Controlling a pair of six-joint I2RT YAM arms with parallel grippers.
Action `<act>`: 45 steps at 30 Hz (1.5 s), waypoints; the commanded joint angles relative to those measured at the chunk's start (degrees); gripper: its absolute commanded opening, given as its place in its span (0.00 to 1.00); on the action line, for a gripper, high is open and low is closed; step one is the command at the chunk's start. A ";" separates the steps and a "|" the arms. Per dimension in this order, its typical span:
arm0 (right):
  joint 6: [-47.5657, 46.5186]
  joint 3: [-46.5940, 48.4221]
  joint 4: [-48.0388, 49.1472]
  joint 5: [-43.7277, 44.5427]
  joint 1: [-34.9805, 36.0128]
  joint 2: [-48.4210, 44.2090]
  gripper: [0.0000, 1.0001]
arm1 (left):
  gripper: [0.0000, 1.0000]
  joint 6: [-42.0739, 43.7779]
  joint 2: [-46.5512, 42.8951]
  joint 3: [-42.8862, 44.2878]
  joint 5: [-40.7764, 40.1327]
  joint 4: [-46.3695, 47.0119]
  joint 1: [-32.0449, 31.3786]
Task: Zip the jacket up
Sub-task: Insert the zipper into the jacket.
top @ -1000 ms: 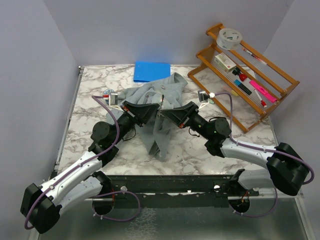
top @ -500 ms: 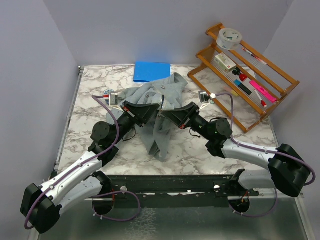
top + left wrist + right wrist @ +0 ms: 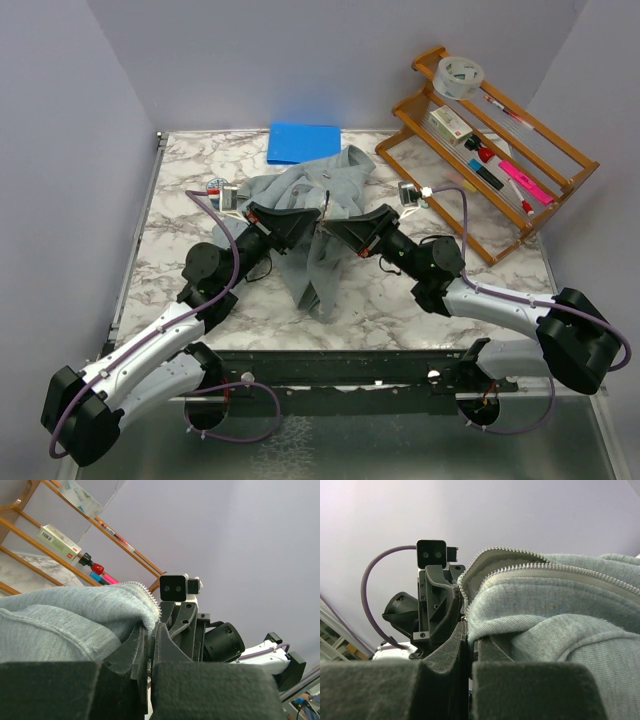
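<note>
Jacket [image 3: 335, 185] cloth is clamped in both grippers. The left gripper [image 3: 149, 637] has its fingers [image 3: 167, 647] pressed together on a grey fold just below a row of zipper teeth [image 3: 146, 588]. The right gripper [image 3: 468, 637] has its fingers [image 3: 447, 650] closed on the facing edge, where two pale rows of teeth run off along the fleece. The grippers point at each other, tip to tip, very close. Each wrist view shows the other's camera block just past the pinched cloth.

In the top view the tips meet on the near side of the blue pad [image 3: 303, 142], over the jacket's middle. The left arm comes in from the pad's near left and the right arm from its near right. The jacket lies crumpled on the marble table [image 3: 170, 250]. Its far edge touches the pad's near edge, and a narrower tail of fabric runs from the grip point away from the pad. A wooden rack [image 3: 460, 232] with pens and a tape roll stands to the right of the pad.
</note>
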 commanded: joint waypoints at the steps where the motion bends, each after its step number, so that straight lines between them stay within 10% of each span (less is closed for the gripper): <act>1: 0.32 -0.39 5.02 2.35 0.17 -1.62 0.00 | 0.00 -0.73 -0.06 0.77 2.59 2.64 -0.23; 27: -0.19 0.22 6.46 3.67 0.12 -1.71 0.00 | 0.00 -1.60 0.59 0.65 6.23 3.61 -0.25; 45: -9.01 3.02 11.38 -10.47 0.13 -2.70 0.00 | 0.00 0.91 -3.54 2.33 7.08 7.12 -0.25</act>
